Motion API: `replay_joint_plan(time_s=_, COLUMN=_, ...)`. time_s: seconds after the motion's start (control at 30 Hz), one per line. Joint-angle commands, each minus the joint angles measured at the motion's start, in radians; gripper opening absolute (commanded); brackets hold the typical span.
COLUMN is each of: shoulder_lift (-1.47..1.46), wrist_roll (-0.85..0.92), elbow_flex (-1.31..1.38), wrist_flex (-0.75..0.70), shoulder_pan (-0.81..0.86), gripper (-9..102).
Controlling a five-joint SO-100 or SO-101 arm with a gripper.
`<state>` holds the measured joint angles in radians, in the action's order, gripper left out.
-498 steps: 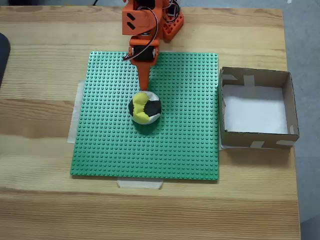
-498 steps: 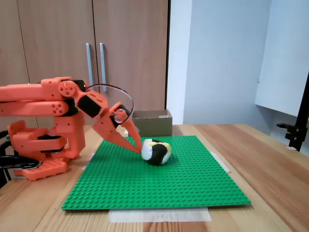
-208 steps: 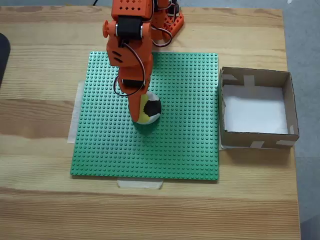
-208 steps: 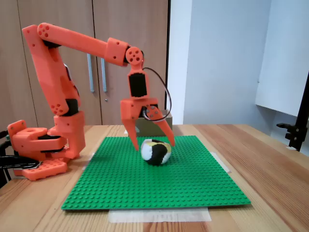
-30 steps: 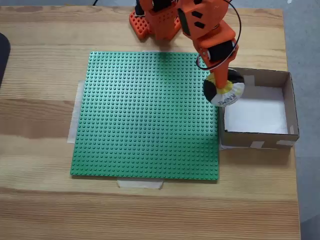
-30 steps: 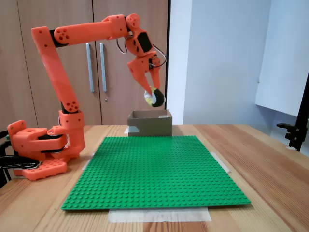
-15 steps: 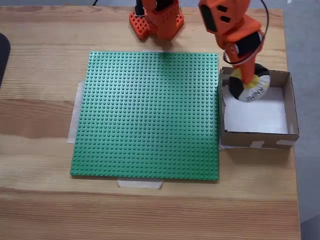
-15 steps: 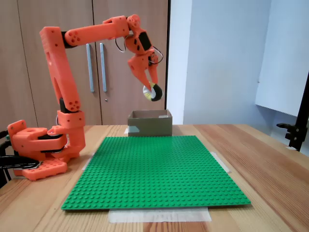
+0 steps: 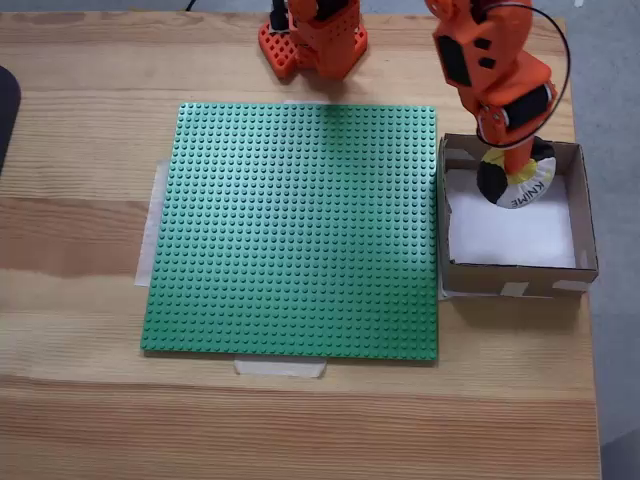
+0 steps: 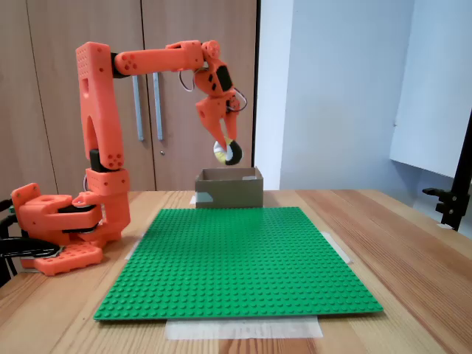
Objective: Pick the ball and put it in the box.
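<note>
The ball (image 9: pixel 519 184), patched yellow, black and white, hangs in the air above the box (image 9: pixel 580 215), a shallow brown cardboard square with a white bottom. My orange gripper (image 9: pixel 515 172) is shut on the ball. In the side-on fixed view the ball (image 10: pixel 227 153) sits a short way above the box's top edge (image 10: pixel 229 174), held by the gripper (image 10: pixel 224 150) pointing down. The arm reaches out from its base (image 10: pixel 59 228) at the left.
A green studded baseplate (image 9: pixel 300 230) is taped to the wooden table, left of the box. The arm's base (image 9: pixel 312 40) stands at the table's far edge. A dark object (image 9: pixel 5 110) pokes in at the left edge. Cabinet doors (image 10: pixel 147 88) stand behind.
The gripper has carried the ball rightward from over the baseplate's edge to over the box, and has come down a little toward it.
</note>
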<state>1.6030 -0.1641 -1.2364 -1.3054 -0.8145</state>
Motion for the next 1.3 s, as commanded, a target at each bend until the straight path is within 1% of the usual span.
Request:
replay_joint_plan(time_s=0.0, shoulder_lift=0.003, wrist_roll=-0.008, elbow_flex=0.063, wrist_flex=0.021, shoulder_pan=-0.011, gripper=-1)
replay_joint_plan(time_s=0.47, shoulder_lift=-0.028, wrist_roll=0.014, elbow_flex=0.012, wrist_flex=0.094, shoulder_pan=-0.021, gripper=-1)
replay_joint_plan(time_s=0.87, shoulder_lift=-0.028, wrist_roll=0.029, elbow_flex=-0.012, wrist_flex=0.112, shoulder_pan=-0.015, gripper=-1)
replay_joint_plan(time_s=1.03, shoulder_lift=-0.028, wrist_roll=0.029, elbow_flex=-0.023, wrist_flex=0.109, shoulder_pan=-0.014, gripper=5)
replay_joint_plan(time_s=1.1, shoulder_lift=-0.028, wrist_roll=0.029, elbow_flex=-0.025, wrist_flex=0.106, shoulder_pan=-0.014, gripper=9)
replay_joint_plan(time_s=1.27, shoulder_lift=-0.028, wrist_roll=0.029, elbow_flex=-0.025, wrist_flex=0.091, shoulder_pan=-0.02, gripper=13)
